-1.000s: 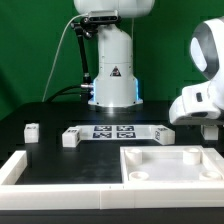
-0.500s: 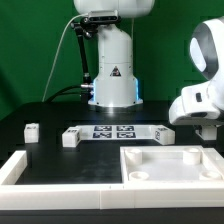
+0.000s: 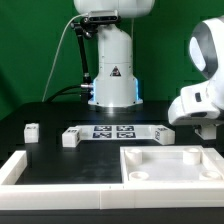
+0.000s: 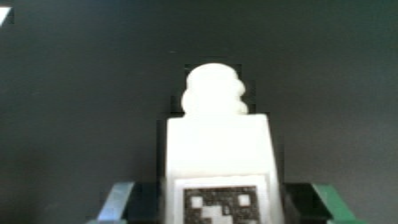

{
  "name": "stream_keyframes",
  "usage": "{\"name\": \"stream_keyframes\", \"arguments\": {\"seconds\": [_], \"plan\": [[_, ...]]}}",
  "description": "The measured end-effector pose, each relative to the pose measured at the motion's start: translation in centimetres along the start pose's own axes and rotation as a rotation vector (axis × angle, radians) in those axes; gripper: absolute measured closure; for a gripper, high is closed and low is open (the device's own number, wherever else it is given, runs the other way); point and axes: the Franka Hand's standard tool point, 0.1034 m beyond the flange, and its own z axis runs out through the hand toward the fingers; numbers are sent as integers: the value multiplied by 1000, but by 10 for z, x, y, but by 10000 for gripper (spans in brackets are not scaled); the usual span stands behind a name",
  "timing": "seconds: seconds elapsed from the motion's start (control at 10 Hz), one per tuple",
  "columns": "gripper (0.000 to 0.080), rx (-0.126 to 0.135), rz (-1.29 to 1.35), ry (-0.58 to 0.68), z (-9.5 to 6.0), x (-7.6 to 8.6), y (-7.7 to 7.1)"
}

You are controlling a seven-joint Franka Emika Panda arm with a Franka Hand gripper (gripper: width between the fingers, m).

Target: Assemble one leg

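In the wrist view a leg (image 4: 219,140), a small white block with a rounded knob at its far end and a black-and-white tag on its upper face, lies on the black table between my fingers. My gripper (image 4: 230,200) straddles it, one greenish finger (image 4: 128,203) on each side, with the dark pad of each finger pressed against the block. In the exterior view my gripper (image 3: 207,128) is low over the table at the exterior view's right, behind the large white tabletop (image 3: 165,165). The leg between my fingers shows just under my gripper there.
Three more white legs lie on the table (image 3: 31,131), (image 3: 69,138), (image 3: 162,136). The marker board (image 3: 112,132) lies between the last two. A white raised frame (image 3: 20,170) runs along the front. The robot base (image 3: 112,75) stands at the back.
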Motion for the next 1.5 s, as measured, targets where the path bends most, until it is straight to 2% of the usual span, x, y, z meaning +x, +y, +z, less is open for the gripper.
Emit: {"name": "stream_keyframes", "arguments": {"seconds": [0.1,0.2,0.3,0.4,0.6,0.7,0.8,0.9,1.0,1.2,1.4,1.5], "plan": [[512,0,-21,22,-11,-7,3],[512,13,-53,39,-30,-15,8],[512,13,-52,70,-53,-24,10],[512,7,-55,83,-64,-32,9],[512,13,-51,202,-65,-21,9],[512,13,-51,301,-68,-18,10],[512,12,-60,374,-69,-16,14],[512,13,-76,476,-73,-9,25],[512,4,-84,534,-82,-8,34],[512,4,-95,729,-111,-4,41],[512,4,-99,921,-120,1,42],[512,2,-104,1007,-118,1,43]]}}
